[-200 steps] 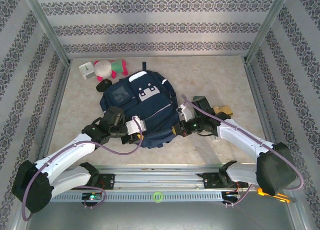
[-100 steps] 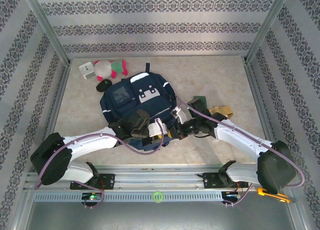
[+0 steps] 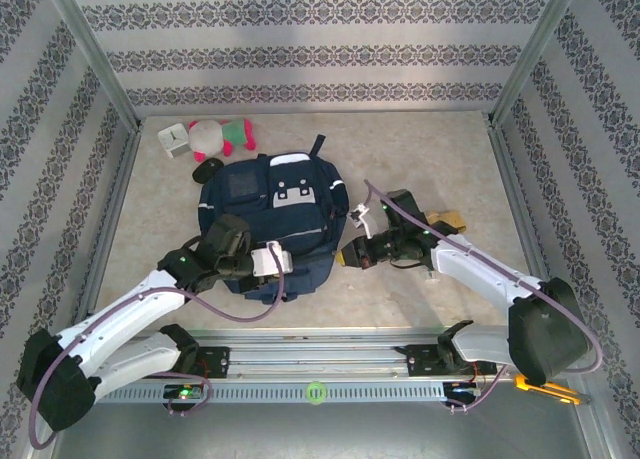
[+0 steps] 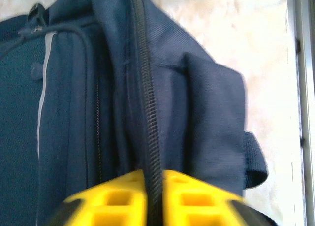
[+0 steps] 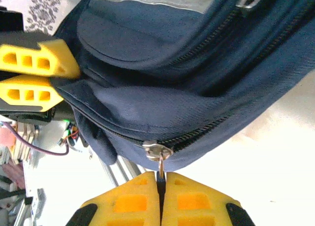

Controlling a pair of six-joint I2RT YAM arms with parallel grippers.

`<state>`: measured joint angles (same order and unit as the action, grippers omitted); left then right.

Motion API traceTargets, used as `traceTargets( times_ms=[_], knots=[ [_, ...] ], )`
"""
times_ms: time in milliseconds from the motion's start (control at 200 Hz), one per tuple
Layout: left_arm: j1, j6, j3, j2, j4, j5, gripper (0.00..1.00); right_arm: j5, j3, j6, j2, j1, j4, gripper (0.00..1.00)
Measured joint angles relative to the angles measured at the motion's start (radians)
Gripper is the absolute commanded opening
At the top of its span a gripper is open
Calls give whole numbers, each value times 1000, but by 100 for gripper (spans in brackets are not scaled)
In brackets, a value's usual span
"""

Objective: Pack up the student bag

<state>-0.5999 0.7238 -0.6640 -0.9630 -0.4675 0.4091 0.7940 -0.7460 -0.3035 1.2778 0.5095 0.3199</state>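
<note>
Seen from above, the student bag (image 3: 272,209) lies front up in the middle of the table. The left gripper (image 3: 280,269) is at its near edge and the right gripper (image 3: 350,254) at its right side. The left wrist view shows yellow fingers (image 4: 113,204) pinching the bag's zip seam. In the right wrist view, the right gripper is clamped on the zipper pull (image 5: 158,154).

A pink-and-green plush toy (image 3: 222,134) lies far left on the table (image 3: 430,149), a white box (image 3: 173,138) beside it. A black item (image 3: 208,167) sits nearer.
</note>
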Motion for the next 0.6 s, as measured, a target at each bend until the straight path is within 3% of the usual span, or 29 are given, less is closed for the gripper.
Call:
traceTargets(
  times_ms=[45,110,350,415,490,530,605],
  knots=[
    [8,-5,0,8,-14,5,63,-10,-1,-6,13,19,1,0],
    [2,-50,-5,3,-10,16,73,-22,-1,-13,31,42,2,0],
    [-173,-243,-56,-165,197,-60,76,-31,-13,-42,42,69,-14,0],
    [-193,-281,-60,-233,263,-88,62,-31,-14,-42,41,71,-17,0],
    [-206,-320,-60,-310,328,-122,19,-30,-14,-42,41,71,-17,0],
    [-207,-334,-60,-335,348,-130,2,-31,-14,-42,41,70,-15,0],
    [-212,-340,-59,-340,354,-126,0,-29,-14,-40,40,50,-7,0]
  ],
)
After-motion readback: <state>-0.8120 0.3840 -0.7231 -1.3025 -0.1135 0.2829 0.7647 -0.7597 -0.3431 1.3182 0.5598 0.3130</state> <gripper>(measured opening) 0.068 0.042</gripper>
